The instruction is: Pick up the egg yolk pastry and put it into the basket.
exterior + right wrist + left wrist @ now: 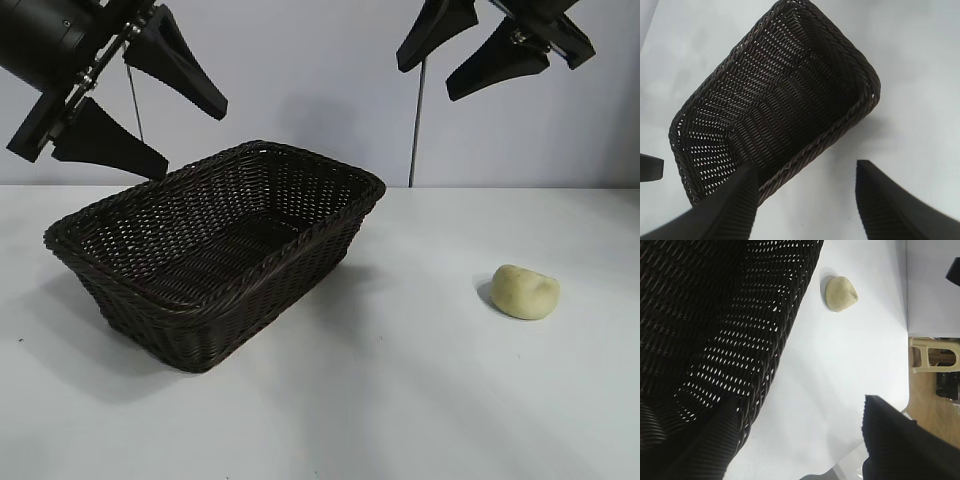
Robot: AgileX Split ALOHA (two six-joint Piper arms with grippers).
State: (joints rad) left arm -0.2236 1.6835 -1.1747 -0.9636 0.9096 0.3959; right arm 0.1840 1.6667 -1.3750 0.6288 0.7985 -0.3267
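The pastry (526,292) lay on the desk (400,400) at lower right, well apart from the basket (215,262). Both end effectors, left (150,100) and right (470,45), were held open and empty at the top. The rounded pastry could be squashed or rolled away by an off-centre pinch.

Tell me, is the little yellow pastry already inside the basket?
No, the egg yolk pastry sits on the white table, apart from the basket, which holds nothing.
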